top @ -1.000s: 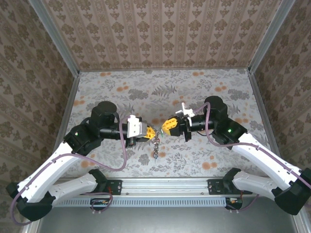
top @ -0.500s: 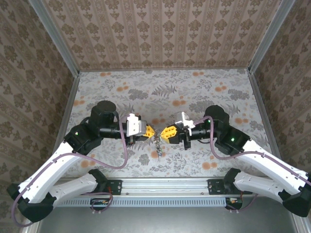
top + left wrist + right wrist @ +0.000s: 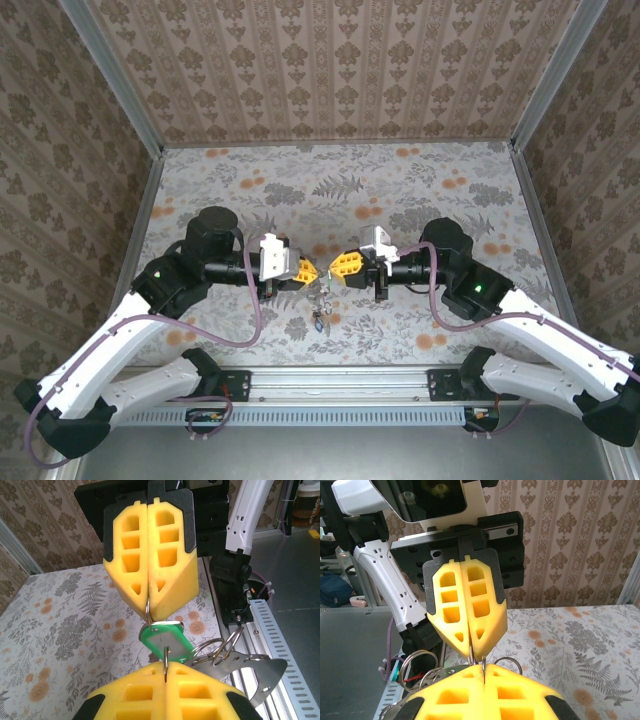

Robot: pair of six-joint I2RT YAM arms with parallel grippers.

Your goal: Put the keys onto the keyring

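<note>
I'm holding left gripper (image 3: pixel 312 272) and right gripper (image 3: pixel 336 268) tip-to-tip | both pinching shut on wire loops (image 3: pixel 148 611) | green key (image 3: pixel 164 639) hanging down from the right gripper's tip

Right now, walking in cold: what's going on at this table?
Two robot arms meet tip to tip above the flowered table. The left gripper and the right gripper are both shut, each pinching thin ring wire. A green key head hangs from the right gripper's tip, off the table. More metal rings and a flat metal piece dangle beside it. Whether any key is fully threaded on can't be told.
</note>
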